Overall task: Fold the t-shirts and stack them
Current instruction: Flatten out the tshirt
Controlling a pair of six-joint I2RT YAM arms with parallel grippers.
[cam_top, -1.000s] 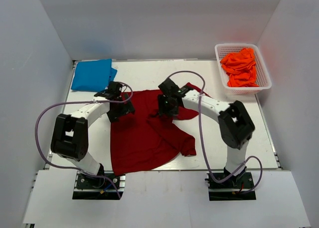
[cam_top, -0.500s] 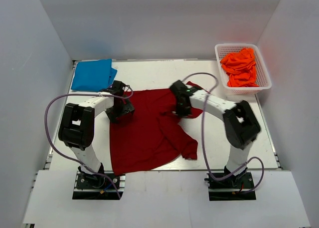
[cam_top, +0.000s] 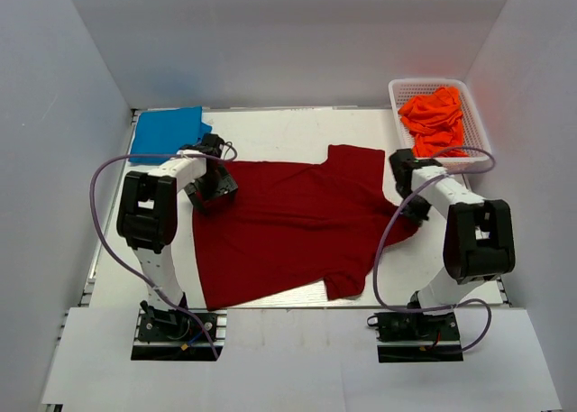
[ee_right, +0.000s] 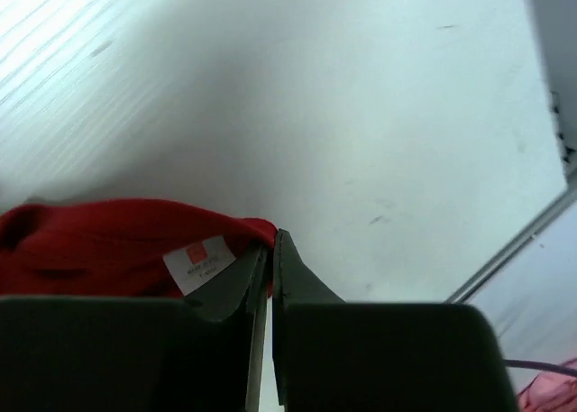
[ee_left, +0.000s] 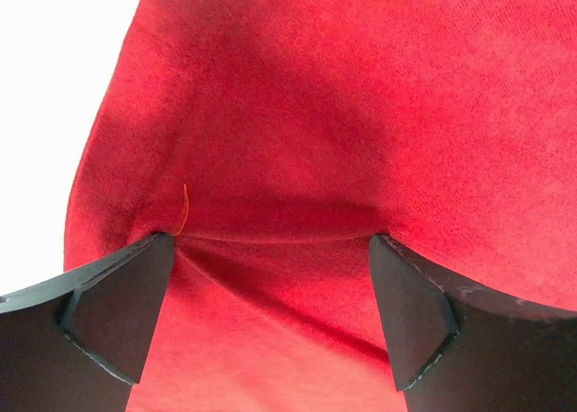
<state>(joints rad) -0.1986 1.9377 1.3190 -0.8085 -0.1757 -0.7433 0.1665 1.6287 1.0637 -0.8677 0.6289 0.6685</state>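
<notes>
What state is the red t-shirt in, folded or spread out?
Spread out: the dark red t-shirt lies flat on the table, both sleeves showing, with no fold in it.

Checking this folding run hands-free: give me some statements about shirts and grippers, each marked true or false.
The orange t-shirts lie in the white basket. True.
The blue t-shirt lies on the red t-shirt. False: the blue t-shirt lies apart, at the table's far left corner.
The left gripper is shut. False: the left gripper is open, resting on red cloth.
The right gripper pinches the red t-shirt beside its white tag. True.
</notes>
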